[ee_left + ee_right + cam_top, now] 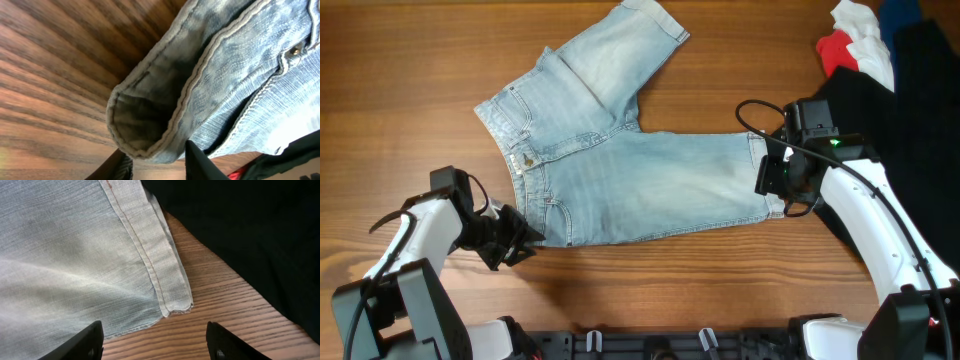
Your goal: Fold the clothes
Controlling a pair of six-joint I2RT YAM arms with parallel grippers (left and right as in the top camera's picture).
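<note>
Denim, pale and faded: the shorts lie spread on the wooden worktop, one leg angled away and the other reaching toward the right tool. The left tool is closing on the waistband corner. The right one stands apart over the hem corner, gripping nothing. Closing too far outward, it could miss the hem or snag the black garment just beside it. Only the right wrist view shows the bare wood between hem and garment; only overhead shows the whole layout.
</note>
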